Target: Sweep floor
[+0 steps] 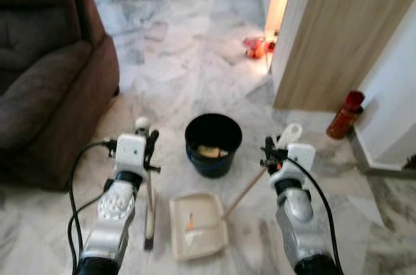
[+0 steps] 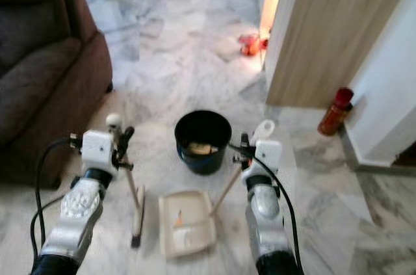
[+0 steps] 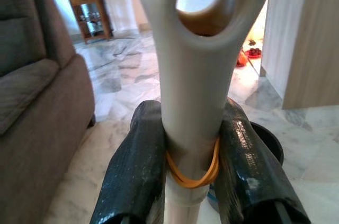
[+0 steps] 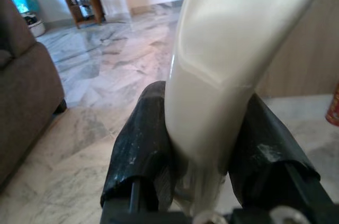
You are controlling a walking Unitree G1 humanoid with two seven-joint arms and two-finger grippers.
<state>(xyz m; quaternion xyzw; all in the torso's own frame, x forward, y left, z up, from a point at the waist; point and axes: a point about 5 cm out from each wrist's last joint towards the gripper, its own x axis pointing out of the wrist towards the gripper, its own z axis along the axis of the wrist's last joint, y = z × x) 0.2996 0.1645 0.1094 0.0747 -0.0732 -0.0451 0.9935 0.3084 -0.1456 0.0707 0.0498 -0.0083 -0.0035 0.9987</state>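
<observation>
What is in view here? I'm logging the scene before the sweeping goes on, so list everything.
Bucket: one, black, on the floor ahead, something pale inside.
Dustpan: one, cream, floor before the bucket, small orange bit on it.
Broom: one, pale handle, beside the dustpan.
Sofa: one, brown, left.
Bottle: one, red, by the right wall.
Wooden panel: one, tan, right.
Left hand: shut on broom handle.
Right hand: shut on dustpan handle.
</observation>
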